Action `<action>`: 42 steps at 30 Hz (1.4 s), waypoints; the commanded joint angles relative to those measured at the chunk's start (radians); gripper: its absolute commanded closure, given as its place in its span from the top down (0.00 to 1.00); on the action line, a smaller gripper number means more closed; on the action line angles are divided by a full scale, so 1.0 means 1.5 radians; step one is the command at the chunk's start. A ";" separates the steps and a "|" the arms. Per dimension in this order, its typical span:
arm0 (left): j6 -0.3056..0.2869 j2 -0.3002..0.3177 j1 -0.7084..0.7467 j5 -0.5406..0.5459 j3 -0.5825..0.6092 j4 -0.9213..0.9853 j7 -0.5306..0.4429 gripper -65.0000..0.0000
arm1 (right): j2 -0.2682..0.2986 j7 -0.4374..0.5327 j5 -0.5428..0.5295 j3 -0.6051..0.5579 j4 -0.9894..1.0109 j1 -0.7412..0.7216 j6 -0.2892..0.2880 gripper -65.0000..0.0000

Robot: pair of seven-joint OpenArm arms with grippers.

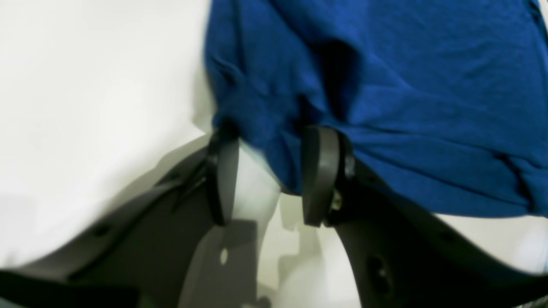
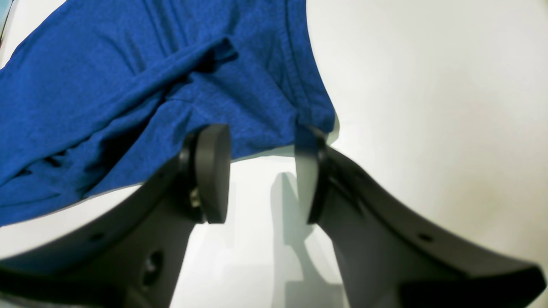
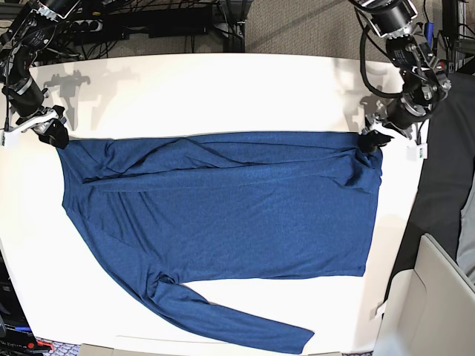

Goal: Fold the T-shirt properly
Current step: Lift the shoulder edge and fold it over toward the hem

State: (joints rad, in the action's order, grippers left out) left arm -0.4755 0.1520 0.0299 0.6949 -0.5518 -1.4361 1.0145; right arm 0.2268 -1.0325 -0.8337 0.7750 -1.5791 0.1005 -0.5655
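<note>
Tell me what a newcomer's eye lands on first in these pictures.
The big navy-blue T-shirt dominates, spread across the white table with one long sleeve trailing toward the near edge. Next come the two black arms at its far corners: the left gripper on the base view's right and the right gripper on its left, each at the folded-over edge.

T-shirt (image 3: pixel 223 215) is soft knit cloth, matt blue, faintly heathered; table (image 3: pixel 223 89) looks smooth, matt white; gripper fingers (image 2: pixel 212 171) seem matt dark plastic, pads smooth.
</note>
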 commanded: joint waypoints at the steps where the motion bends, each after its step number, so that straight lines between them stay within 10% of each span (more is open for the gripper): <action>1: 0.001 0.007 -0.004 -0.007 -0.001 -0.015 0.019 0.37 | 0.011 0.015 -0.012 0.004 -0.012 -0.006 -0.004 0.38; 9: 0.001 -0.006 -0.026 -0.011 0.004 -0.028 0.035 0.35 | 0.011 0.015 -0.010 0.002 -0.012 -0.008 -0.003 0.38; 18: 0.001 -0.001 -0.036 -0.010 0.032 -0.031 0.037 0.02 | 0.011 0.015 0.031 -0.002 -0.010 -0.018 -0.001 0.38; 29: 0.001 -0.001 -0.031 -0.011 0.038 -0.064 0.045 0.01 | -0.013 0.014 0.123 -0.020 -0.004 -0.058 0.101 0.39; 42: 0.001 -0.001 -0.024 -0.011 0.034 -0.066 0.060 0.01 | -0.018 0.015 0.169 -0.021 0.109 -0.125 0.107 0.38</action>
State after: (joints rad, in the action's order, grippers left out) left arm -0.4656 0.1413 0.0006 0.6624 -0.4980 -1.5139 1.1179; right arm 0.1871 -1.0103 -0.5926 0.7418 -1.4067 -0.0731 -0.4068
